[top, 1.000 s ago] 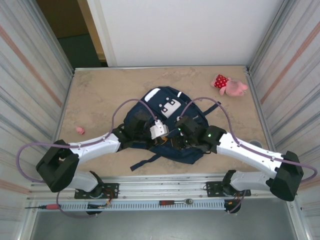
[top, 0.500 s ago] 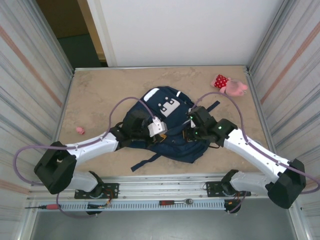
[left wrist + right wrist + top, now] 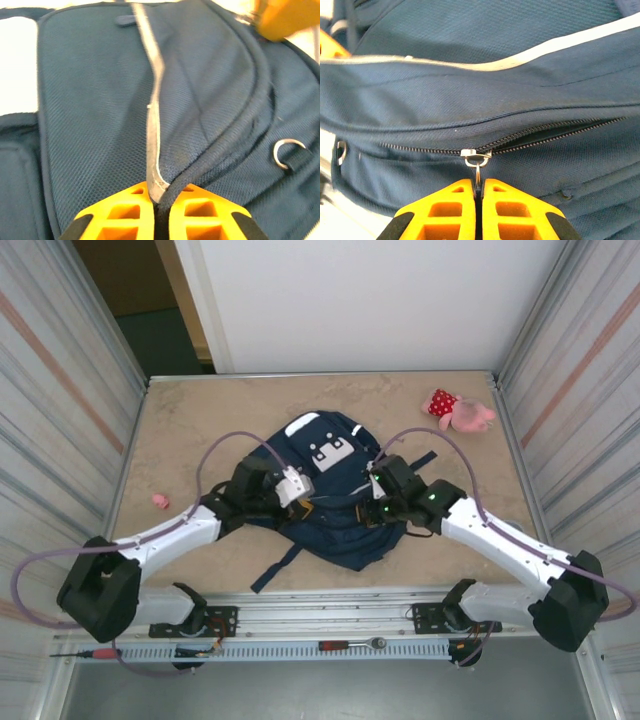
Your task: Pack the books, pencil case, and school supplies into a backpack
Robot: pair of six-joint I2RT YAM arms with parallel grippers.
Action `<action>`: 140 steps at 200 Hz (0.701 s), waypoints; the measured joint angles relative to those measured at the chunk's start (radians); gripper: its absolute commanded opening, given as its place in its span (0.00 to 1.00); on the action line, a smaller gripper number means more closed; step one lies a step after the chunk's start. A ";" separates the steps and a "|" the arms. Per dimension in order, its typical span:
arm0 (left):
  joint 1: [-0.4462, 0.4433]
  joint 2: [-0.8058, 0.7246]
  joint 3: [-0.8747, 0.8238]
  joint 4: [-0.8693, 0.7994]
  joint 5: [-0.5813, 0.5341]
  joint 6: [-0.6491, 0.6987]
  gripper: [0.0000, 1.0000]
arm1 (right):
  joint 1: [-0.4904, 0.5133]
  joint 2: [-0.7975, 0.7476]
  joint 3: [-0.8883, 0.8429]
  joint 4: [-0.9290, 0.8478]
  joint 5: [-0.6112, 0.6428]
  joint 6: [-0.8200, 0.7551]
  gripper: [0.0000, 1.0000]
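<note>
Over the table [image 3: 190, 430], top view: backpack [image 3: 340, 535] lies between both arms, left gripper [image 3: 303, 500] and right gripper [image 3: 368, 508] on its fabric. Left wrist cam: left gripper [image 3: 157, 197] pinches a striped fold just ahead. Right wrist cam: right gripper [image 3: 477, 186] clamps zip pull [image 3: 476, 159]. Likely best drawn along the teeth w/ left tensioning cloth.

white arm links [image 3: 170, 533], black joints [image 3: 95, 595], mauve cables [image 3: 213, 447], green lights [image 3: 421, 502]; orange tool fingers [image 3: 445, 215] edged black.
</note>
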 measured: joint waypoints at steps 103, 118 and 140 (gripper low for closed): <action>-0.065 -0.291 0.022 -0.306 -0.115 0.116 0.78 | 0.133 0.165 -0.023 0.241 -0.024 0.149 0.00; -0.113 -0.272 0.027 -0.323 -0.116 0.156 0.78 | 0.134 0.165 -0.023 0.240 -0.031 0.147 0.00; -0.140 -0.181 0.049 -0.322 -0.134 0.192 0.76 | 0.133 0.164 -0.023 0.238 -0.034 0.135 0.00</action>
